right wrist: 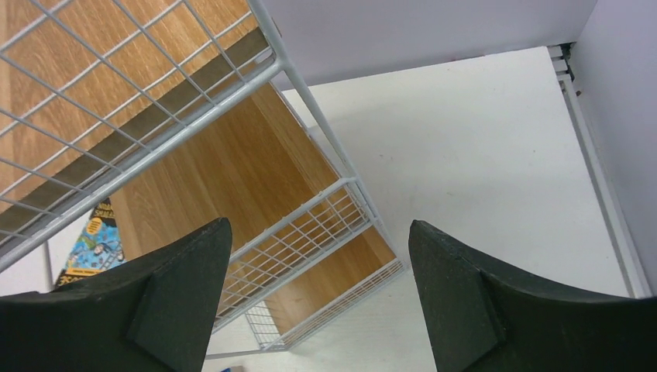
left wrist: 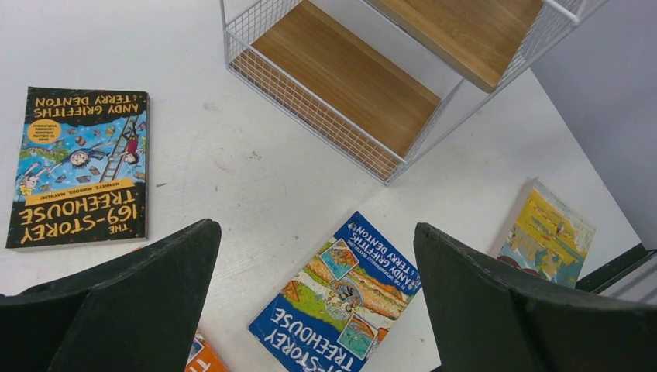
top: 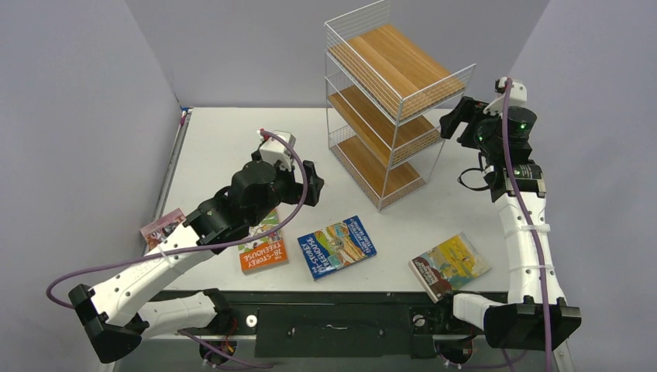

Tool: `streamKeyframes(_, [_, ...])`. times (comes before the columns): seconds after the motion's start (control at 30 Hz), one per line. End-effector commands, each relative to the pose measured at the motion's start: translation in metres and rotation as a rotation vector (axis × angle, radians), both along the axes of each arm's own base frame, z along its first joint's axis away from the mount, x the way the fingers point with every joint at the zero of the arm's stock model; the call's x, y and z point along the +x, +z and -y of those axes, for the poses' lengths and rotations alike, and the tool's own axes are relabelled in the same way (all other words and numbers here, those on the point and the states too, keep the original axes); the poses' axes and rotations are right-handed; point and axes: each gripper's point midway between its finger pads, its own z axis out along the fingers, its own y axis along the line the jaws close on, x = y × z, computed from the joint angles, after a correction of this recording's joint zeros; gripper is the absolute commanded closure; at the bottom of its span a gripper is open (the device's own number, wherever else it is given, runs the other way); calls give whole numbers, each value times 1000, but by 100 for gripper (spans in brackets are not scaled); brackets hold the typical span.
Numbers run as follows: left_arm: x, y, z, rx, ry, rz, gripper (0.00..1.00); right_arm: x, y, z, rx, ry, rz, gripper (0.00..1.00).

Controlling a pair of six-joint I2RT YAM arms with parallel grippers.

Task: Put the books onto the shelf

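The shelf [top: 387, 101] stands at the back of the table, a white wire rack with three wooden boards [left wrist: 349, 77] that carry nothing. An orange book [top: 262, 252], a blue book [top: 337, 246], a yellow-brown book [top: 449, 266] and a pink book [top: 161, 229] lie flat near the front. A dark book [left wrist: 81, 167] lies left of the shelf. My left gripper [top: 310, 184] hovers open above the table, over the blue book [left wrist: 341, 298]. My right gripper [top: 457, 116] hangs open beside the shelf's right side [right wrist: 310, 232], holding nothing.
Grey walls close in the table on the left, back and right. The pink book lies at the table's left edge. The yellow-brown book [left wrist: 546, 232] sits close to the front edge, near the right arm's base.
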Motion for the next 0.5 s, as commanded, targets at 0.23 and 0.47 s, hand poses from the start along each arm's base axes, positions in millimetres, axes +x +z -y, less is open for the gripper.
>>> streamKeyframes(0.23, [-1, 5, 5, 7, -29, 10, 4, 19, 31, -2, -281, 130, 261, 33])
streamKeyframes(0.47, [16, 0, -12, -7, -7, -147, 3, 33, 26, 3, -311, 124, 255, 33])
